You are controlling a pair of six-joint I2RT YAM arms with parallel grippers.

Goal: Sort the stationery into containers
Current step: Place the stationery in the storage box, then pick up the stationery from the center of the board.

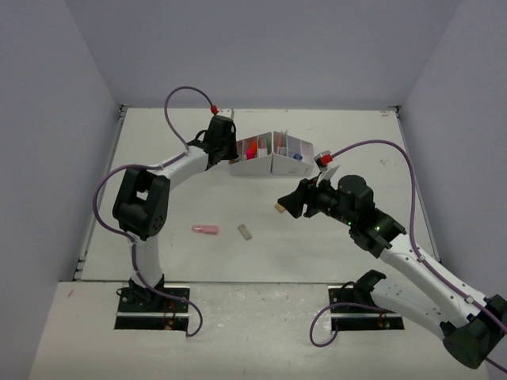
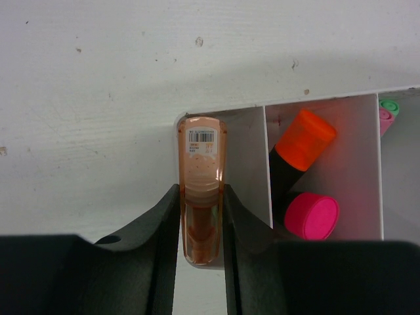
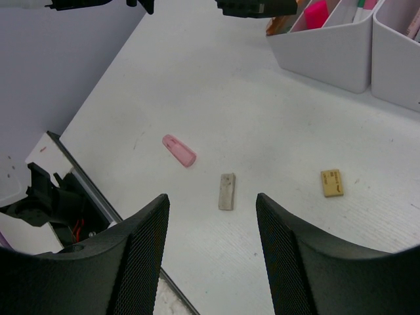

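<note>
**Left claw gripping a peach piece at the organiser's end compartment**

The left claw point(image 2: 201, 203) is clamping a translucent peach plastic piece with a barcode label point(image 2: 201, 161) between its two black fingers, pressing on its long sides. The piece's far end is sitting over the corner of the end compartment of the white low plastic organiser box point(image 2: 248, 147). I cannot tell whether it is touching the wall. In the next compartment a black highlighter with an orange cap point(image 2: 303, 139) and a black highlighter with a pink cap point(image 2: 312, 215) are standing close together. Past the next divider, a green pen end point(image 2: 390, 105) and a pink pen end point(image 2: 385, 119) are showing at the frame edge.

The right claw point(image 3: 210, 210) is hanging above the white desk point(image 3: 275, 118) with its jaws standing apart and nothing between them. Below it, three items are lying loose on the desk, apart from the organiser. They are a pink wedge-shaped piece point(image 3: 179, 150), a small grey bar point(image 3: 226, 191) near it, and a small tan block point(image 3: 332, 183) lying closer to the box. In the top view the left arm is reaching to the organiser's left end, while the right arm is angling in from the right.
</note>
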